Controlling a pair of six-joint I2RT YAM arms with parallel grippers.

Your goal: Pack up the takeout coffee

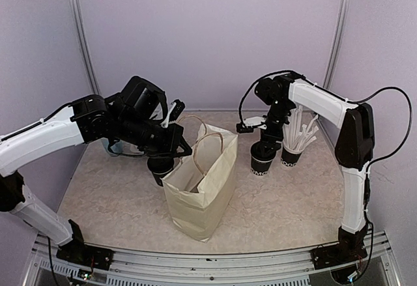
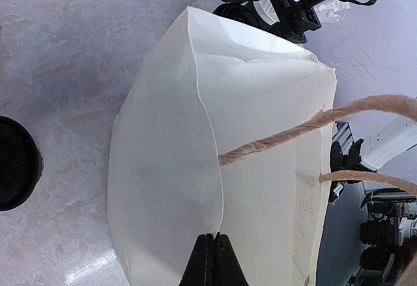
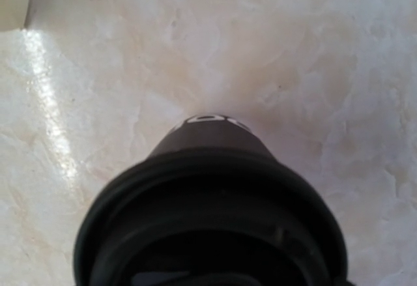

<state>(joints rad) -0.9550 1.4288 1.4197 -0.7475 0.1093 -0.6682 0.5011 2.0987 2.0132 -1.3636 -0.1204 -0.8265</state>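
One takeout coffee (image 1: 261, 162), a black lidded cup with white lettering, stands right of the cream paper bag (image 1: 202, 195). My right gripper (image 1: 264, 144) hangs straight over it. In the right wrist view that cup's lid (image 3: 208, 208) fills the lower frame and no fingers show. The other lidded cup (image 1: 159, 169) stands against the bag's left side; it shows at the left edge of the left wrist view (image 2: 14, 162). My left gripper (image 1: 181, 148) is shut on the bag's upper rim (image 2: 214, 239), and the bag (image 2: 260, 136) stands open.
A black cup of white straws (image 1: 293, 149) stands just right of the right-hand coffee. The bag's twine handles (image 2: 313, 123) arch over its mouth. Something translucent blue (image 1: 116, 148) sits behind the left arm. Walls close off the back and sides.
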